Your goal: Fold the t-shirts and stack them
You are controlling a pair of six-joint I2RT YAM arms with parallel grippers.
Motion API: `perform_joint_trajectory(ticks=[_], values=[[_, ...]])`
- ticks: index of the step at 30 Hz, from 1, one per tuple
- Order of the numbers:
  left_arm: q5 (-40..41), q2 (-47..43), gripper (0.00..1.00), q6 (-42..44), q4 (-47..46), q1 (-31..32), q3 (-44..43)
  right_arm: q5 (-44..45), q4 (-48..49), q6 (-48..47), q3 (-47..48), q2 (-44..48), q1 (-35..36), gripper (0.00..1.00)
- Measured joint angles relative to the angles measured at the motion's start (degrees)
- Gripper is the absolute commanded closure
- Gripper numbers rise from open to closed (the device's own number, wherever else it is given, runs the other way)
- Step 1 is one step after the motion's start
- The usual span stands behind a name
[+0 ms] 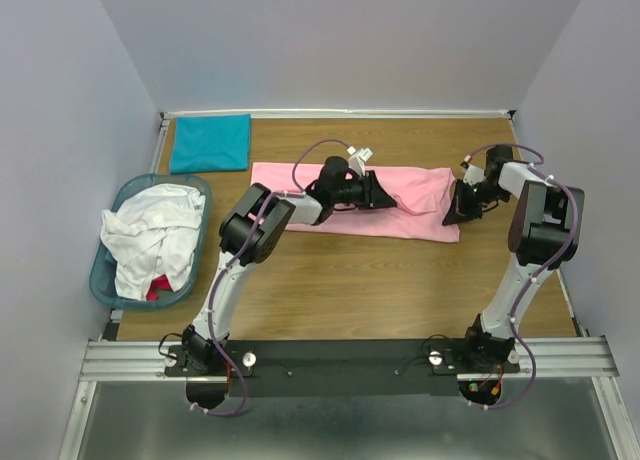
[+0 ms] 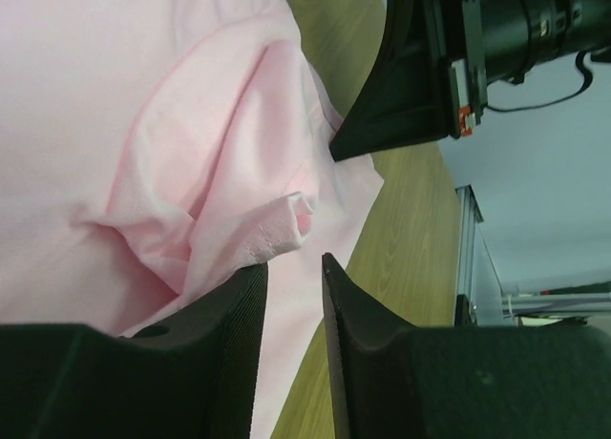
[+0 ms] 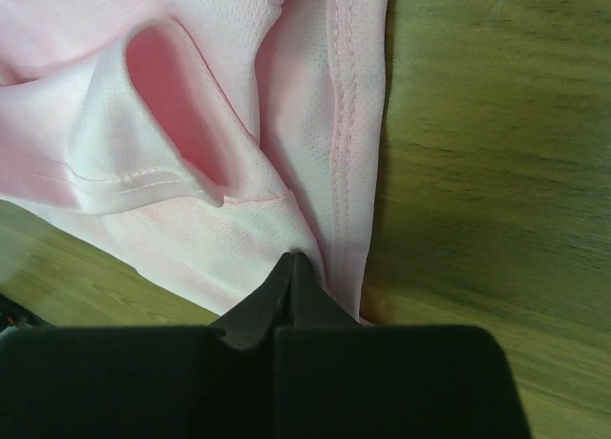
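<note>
Here the right gripper pinches the rumpled, fine-mesh pink t-shirt.

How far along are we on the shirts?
Done: teal t-shirt lies folded at the far left corner. In hand: pink t-shirt, folded to a strip; right gripper pinches its edge, left gripper open over it. To do: white t-shirts heaped in the basket; no stack yet.

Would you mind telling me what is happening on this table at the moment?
The robot is working on a pink shirt lying as a long strip. The right gripper is shut on its right end; the left gripper is open near its middle. A teal shirt lies folded at the back left; white shirts fill the basket.
</note>
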State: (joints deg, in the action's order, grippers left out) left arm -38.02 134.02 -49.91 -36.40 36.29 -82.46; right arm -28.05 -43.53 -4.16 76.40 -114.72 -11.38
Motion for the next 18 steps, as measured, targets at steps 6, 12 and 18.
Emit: perform_joint_trajectory(ticks=[6, 12, 18], values=[[1.31, 2.47, 0.6, -2.38, -2.91, -3.43, -4.33, 0.17, -0.02, -0.07, 0.02, 0.0, 0.0, 1.0], [3.04, 3.8, 0.58, -2.62, -3.19, -6.25, -7.21, 0.11, -0.31, -0.63, 0.24, 0.0, 0.0, 0.99], [2.86, 3.26, 0.58, -0.98, -3.52, -7.45, -5.88, -1.97, -1.11, -1.44, 1.2, 0.0, 0.22, 0.98]])
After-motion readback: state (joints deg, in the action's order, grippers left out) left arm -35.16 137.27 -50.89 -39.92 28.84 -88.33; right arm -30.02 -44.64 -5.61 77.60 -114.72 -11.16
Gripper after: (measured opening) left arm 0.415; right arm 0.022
